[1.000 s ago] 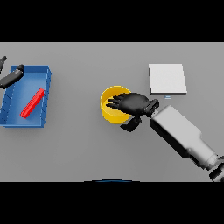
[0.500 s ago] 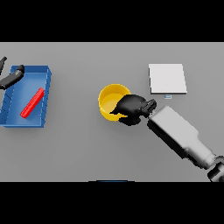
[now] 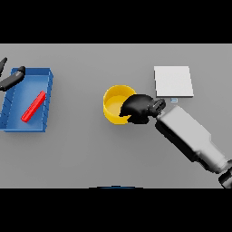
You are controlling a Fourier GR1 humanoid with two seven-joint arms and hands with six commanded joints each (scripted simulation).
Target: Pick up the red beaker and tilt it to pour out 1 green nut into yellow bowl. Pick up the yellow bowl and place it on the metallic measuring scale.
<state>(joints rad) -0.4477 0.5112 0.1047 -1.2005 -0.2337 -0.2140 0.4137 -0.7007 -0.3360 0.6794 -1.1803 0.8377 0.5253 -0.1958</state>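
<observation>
The yellow bowl (image 3: 114, 102) stands on the grey table near the middle. My right hand (image 3: 138, 108) grips its right rim, fingers curled over the edge and thumb under the near side. The metallic measuring scale (image 3: 173, 81) lies flat to the bowl's upper right, apart from it. The red beaker (image 3: 33, 106) lies on its side inside the blue tray (image 3: 47, 104) at the far left. My left hand (image 3: 11, 78) shows at the left edge over the tray's far corner, holding nothing. No green nut is visible.
The blue tray's walls rise around the beaker at the left. My right forearm (image 3: 190, 138) stretches from the lower right toward the bowl, just below the scale.
My right hand has drawn back from over the bowl to its right rim and curled its fingers round the edge. The bowl has barely shifted. The left hand has not moved.
</observation>
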